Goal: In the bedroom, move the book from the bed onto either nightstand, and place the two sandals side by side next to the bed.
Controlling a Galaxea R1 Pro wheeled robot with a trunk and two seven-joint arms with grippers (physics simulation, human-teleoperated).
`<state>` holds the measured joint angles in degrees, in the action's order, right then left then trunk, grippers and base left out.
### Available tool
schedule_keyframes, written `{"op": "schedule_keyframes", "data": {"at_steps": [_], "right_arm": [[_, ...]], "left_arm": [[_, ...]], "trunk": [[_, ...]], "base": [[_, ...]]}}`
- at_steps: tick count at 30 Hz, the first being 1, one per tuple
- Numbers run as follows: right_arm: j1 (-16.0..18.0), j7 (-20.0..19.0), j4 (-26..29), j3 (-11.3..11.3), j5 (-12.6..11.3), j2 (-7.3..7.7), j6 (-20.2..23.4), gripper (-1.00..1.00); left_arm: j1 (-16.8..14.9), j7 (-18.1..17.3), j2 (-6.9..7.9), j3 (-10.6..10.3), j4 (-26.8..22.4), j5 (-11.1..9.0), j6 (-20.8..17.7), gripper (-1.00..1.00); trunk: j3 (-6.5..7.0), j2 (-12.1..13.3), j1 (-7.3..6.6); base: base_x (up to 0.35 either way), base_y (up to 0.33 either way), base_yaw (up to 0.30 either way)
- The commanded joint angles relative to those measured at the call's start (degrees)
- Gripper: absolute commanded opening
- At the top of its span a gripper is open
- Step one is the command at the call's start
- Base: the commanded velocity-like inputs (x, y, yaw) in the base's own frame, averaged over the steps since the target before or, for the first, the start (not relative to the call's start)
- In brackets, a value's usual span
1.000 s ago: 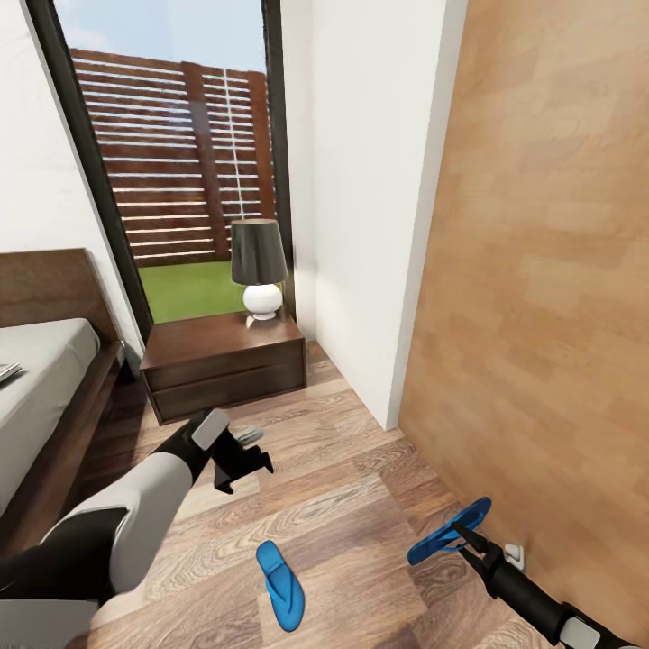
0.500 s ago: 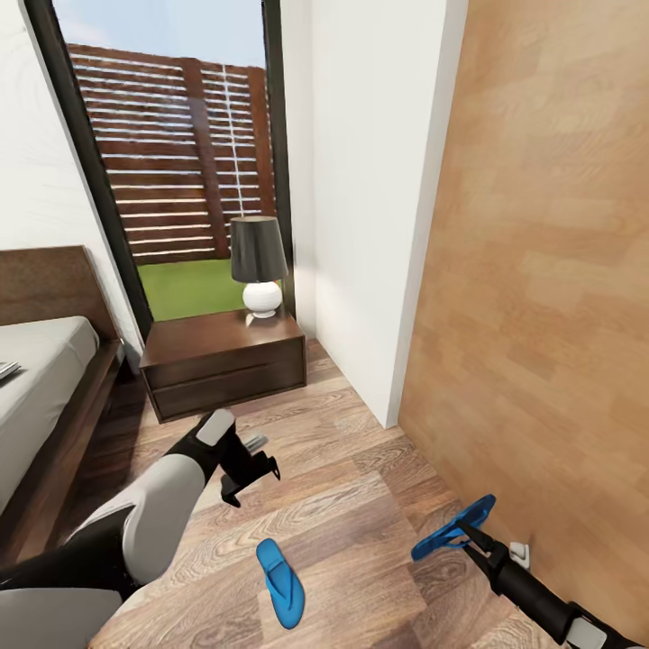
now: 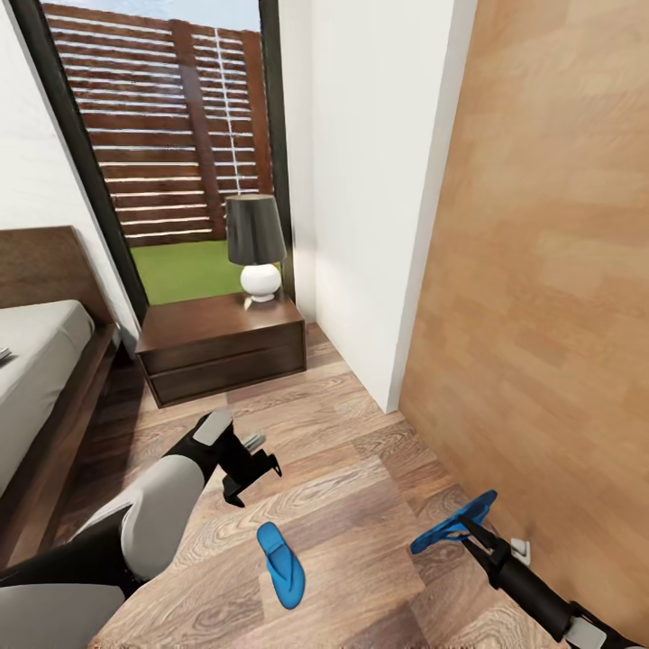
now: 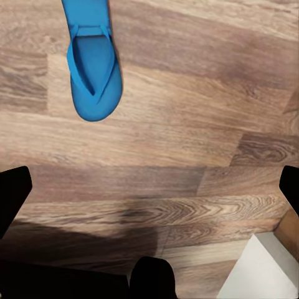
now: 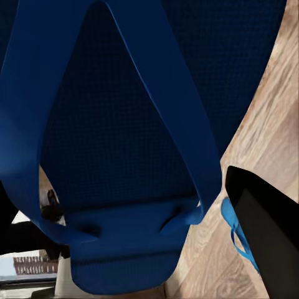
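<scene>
One bright blue sandal lies flat on the wood-plank floor, and it appears again as the sandal in the left wrist view. My left gripper hovers open just beyond it, toward the nightstand, with nothing between its fingers. Low at the right, my right gripper is shut on the other sandal, held tilted above the floor by the wooden door. In the right wrist view this held sandal is very close. The bed is at the left, with a sliver of the book at the frame's edge.
A black-shaded lamp with a white base stands on the nightstand before a tall window. A white wall corner juts out, and the light-brown door runs along the right. The small white piece by its foot is part of my right gripper.
The camera has moved, so the nightstand and lamp sit higher in the picture. My left gripper is in about the same place in the picture. The right gripper still holds its sandal.
</scene>
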<state>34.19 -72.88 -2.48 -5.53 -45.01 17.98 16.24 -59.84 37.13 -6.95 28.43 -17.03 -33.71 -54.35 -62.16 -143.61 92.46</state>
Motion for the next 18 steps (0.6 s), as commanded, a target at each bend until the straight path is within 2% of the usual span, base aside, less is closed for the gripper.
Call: {"op": "schedule_keyframes", "data": {"at_steps": [1, 5, 12, 18], "right_arm": [[0.1, -0.9, -0.2, -0.5, 0.2, 0.02, 0.7, -1.0], [0.1, -3.1, -0.3, -0.5, 0.4, 0.1, 0.6, -1.0], [0.1, -3.6, -0.3, -0.5, 0.5, 0.22, 0.7, -1.0], [0.1, -3.8, -0.3, -0.5, 0.9, 0.93, 0.9, -1.0]], "left_arm": [[0.0, 0.6, -0.06, 0.2, -0.1, -0.5, -0.1, 1.0], [0.0, 0.6, -0.15, 0.4, -0.1, -0.6, -0.1, 1.0], [0.0, 0.6, -0.17, 0.5, -0.1, -0.6, 1.9, 1.0], [0.0, 0.6, -0.14, 0.6, -0.1, -0.8, 2.9, 1.0]], "trunk": [[-0.28, 0.0, 0.01], [-1.17, -0.1, 0.11], [-2.72, -0.2, 0.29], [-4.05, -0.3, 0.45]], "base": [[0.0, 0.0, 0.0], [0.0, 0.0, 0.0], [0.0, 0.0, 0.0], [0.0, 0.0, 0.0]]}}
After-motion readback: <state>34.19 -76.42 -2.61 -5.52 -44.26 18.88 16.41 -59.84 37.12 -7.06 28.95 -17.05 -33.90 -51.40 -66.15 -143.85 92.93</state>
